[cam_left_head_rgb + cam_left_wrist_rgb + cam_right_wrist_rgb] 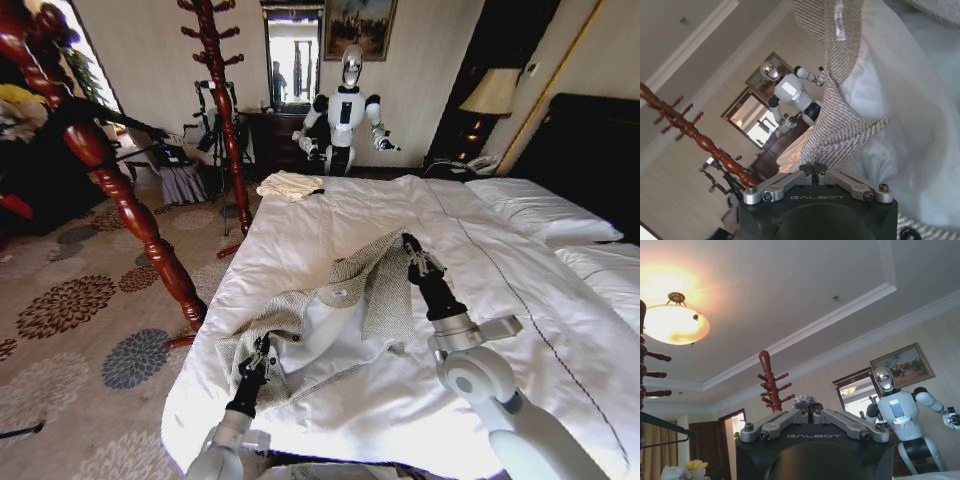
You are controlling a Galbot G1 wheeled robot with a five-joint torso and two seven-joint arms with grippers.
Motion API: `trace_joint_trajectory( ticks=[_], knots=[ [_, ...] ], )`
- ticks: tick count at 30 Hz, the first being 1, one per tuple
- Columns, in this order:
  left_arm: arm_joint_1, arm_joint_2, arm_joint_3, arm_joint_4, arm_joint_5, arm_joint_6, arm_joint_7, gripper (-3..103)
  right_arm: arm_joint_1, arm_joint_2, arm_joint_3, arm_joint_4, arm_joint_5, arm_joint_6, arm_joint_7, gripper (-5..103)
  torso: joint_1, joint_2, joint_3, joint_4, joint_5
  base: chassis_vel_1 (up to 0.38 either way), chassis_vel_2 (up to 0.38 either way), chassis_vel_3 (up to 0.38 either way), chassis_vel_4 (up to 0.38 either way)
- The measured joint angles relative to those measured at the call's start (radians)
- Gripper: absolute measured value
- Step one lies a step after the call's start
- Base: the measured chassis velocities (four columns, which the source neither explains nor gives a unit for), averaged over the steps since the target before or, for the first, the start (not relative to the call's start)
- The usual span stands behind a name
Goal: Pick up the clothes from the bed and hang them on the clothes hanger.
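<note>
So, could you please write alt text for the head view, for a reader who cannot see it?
Both grippers hold a grey-beige knit cardigan above a white bed: the left gripper grips its front edge, the right gripper pinches its top. A reddish-brown coat stand rises at the left, a cream folded cloth lies at the bed's far edge, and another white robot stands beyond.

Hotel-style bedroom. Big white bed (500,300) centre, dark headboard (590,160) at 2 o'clock, bedside lamp (492,92) at 1. Patterned carpet (70,300) at 9, framed painting (358,22) at 12.
</note>
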Motion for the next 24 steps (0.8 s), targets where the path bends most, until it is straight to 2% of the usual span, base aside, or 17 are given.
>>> trace_joint_trajectory(
  ticks=[1,2,3,5,6,7,8,9,10,12,14,15,17,19,22,23,24],
  knots=[
    [-0.003,0.010,0.002,-0.011,-0.111,-0.012,0.042,0,0.000,-0.001,0.002,0.000,0.000,0.000,0.000,0,0.000,0.000,0.000,0.0000,0.0000,0.000,0.000,0.000,0.000],
    [-0.003,0.010,0.002,-0.011,-0.111,-0.012,0.042,0,0.000,-0.001,0.002,0.000,0.000,0.000,0.000,0,0.000,0.000,0.000,0.0000,0.0000,0.000,0.000,0.000,0.000],
    [-0.005,0.017,0.003,-0.019,-0.180,-0.021,0.074,0,0.000,-0.001,0.003,0.000,0.001,0.000,0.000,0,0.000,0.000,0.000,0.0000,0.0000,0.000,0.000,0.000,0.000],
    [-0.014,0.058,-0.004,-0.080,-0.487,-0.066,0.227,0,0.000,-0.005,0.008,-0.002,0.002,0.002,0.001,0,0.000,0.000,0.000,-0.0001,-0.0002,0.000,0.000,0.000,0.000],
    [-0.017,0.076,-0.012,-0.115,-0.607,-0.074,0.280,0,0.000,-0.007,0.010,-0.006,0.003,0.004,0.001,0,0.000,0.000,0.000,-0.0001,-0.0001,0.000,0.000,0.000,0.000],
    [-0.018,0.083,-0.015,-0.131,-0.654,-0.074,0.299,0,0.000,-0.008,0.011,-0.008,0.004,0.004,0.001,0,0.000,0.000,0.000,-0.0001,-0.0001,0.000,0.000,0.000,0.000],
    [-0.018,0.083,-0.015,-0.131,-0.654,-0.074,0.299,0,0.000,-0.008,0.011,-0.008,0.004,0.004,0.001,0,0.000,0.000,0.000,-0.0001,-0.0001,0.000,0.000,0.000,0.000],
    [-0.024,0.110,-0.035,-0.189,-0.820,-0.063,0.353,0,0.001,-0.010,0.012,-0.015,0.005,0.006,0.001,0,0.000,0.000,0.000,-0.0001,0.0000,0.000,0.000,0.000,0.000],
    [-0.030,0.133,-0.060,-0.225,-0.942,-0.049,0.394,0,0.002,-0.011,0.012,-0.021,0.006,0.007,0.001,0,0.000,0.000,0.000,-0.0002,0.0002,0.000,0.000,0.000,0.000],
    [-0.037,0.159,-0.097,-0.258,-1.065,-0.036,0.439,0,0.007,-0.011,0.013,-0.028,0.007,0.007,0.001,0,0.000,0.000,0.000,-0.0002,0.0002,0.000,0.000,0.000,0.000],
    [-0.039,0.164,-0.106,-0.263,-1.088,-0.034,0.447,0,0.009,-0.011,0.014,-0.030,0.008,0.007,0.001,0,0.000,0.000,0.000,-0.0002,0.0000,0.000,0.000,0.000,0.000],
    [-0.048,0.184,-0.150,-0.285,-1.179,-0.023,0.469,0,0.021,-0.012,0.021,-0.038,0.020,0.008,0.003,0,0.000,0.000,0.000,0.0000,0.0000,0.000,0.000,0.000,0.000],
    [-0.063,0.201,-0.181,-0.309,-1.255,-0.004,0.473,0,0.042,-0.022,0.032,-0.052,0.038,0.008,0.005,0,0.000,0.000,0.000,-0.0001,-0.0001,0.000,0.000,0.000,0.000],
    [-0.068,0.207,-0.188,-0.317,-1.278,0.004,0.473,0,0.050,-0.026,0.036,-0.056,0.044,0.008,0.006,0,0.000,0.000,0.000,-0.0002,-0.0001,0.000,0.000,0.000,0.000],
    [-0.084,0.248,-0.276,-0.382,-1.443,0.055,0.460,0,0.118,-0.052,0.051,-0.074,0.093,0.007,0.008,0,0.000,0.000,0.000,-0.0004,-0.0001,0.000,0.000,0.000,0.000],
    [-0.084,0.248,-0.276,-0.382,-1.443,0.055,0.460,0,0.118,-0.052,0.051,-0.074,0.093,0.007,0.008,0,0.000,0.000,0.000,-0.0004,-0.0001,0.000,0.000,0.000,0.000],
    [-0.083,0.265,-0.346,-0.409,-1.513,0.069,0.450,0,0.152,-0.058,0.051,-0.076,0.112,0.005,0.012,0,0.000,0.000,0.000,-0.0004,0.0000,0.000,0.000,0.000,0.000]
  ],
)
